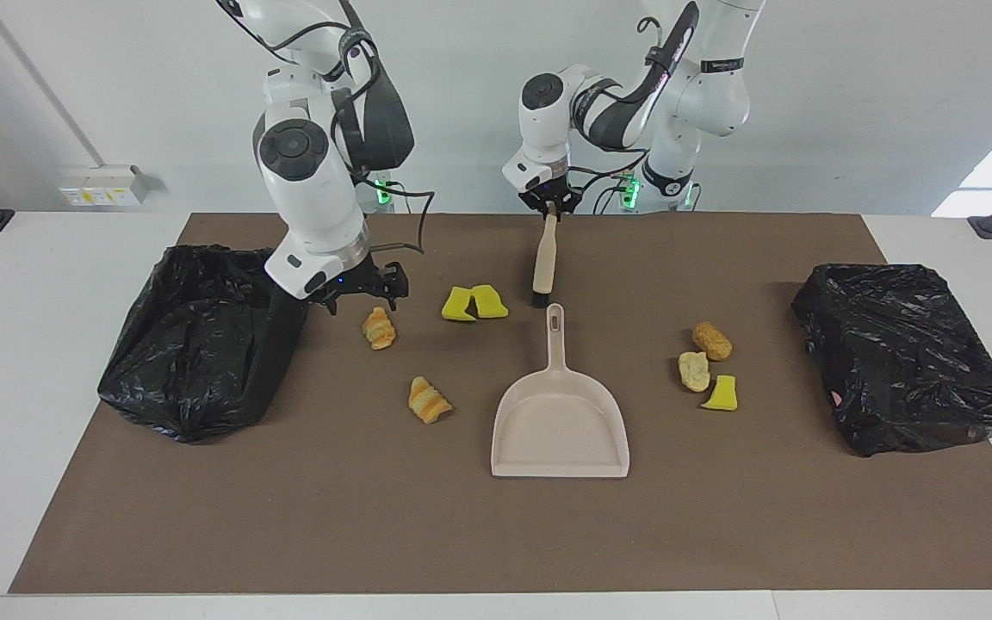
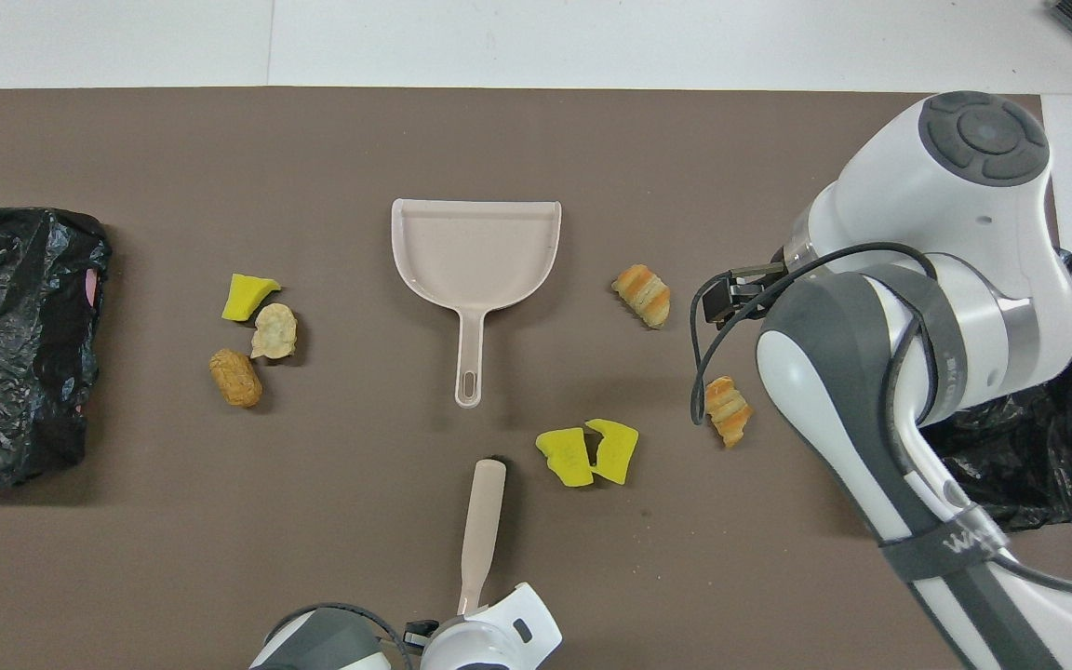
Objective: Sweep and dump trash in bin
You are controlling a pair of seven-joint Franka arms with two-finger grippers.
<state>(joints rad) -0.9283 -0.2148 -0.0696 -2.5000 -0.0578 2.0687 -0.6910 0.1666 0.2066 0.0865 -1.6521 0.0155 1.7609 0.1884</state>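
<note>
Left gripper (image 1: 552, 207) fingers clamped on brush (image 1: 544, 258) handle tip; brush may swing, scattering yellow wedges (image 1: 474, 303). Right gripper (image 1: 365, 291) fingers apart, waiting over croissant (image 1: 379, 327).

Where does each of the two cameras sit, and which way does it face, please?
Facing view: high across the table, looking back at both robots; both arms show, cut off at the top, the left gripper shut on the brush, the right gripper open above a pastry.
Overhead view: above the robots' end, looking steeply down; the right arm's elbow and the left wrist show.
Shared: the dustpan, the brush, all the trash, both black bins, turned half round.
</note>
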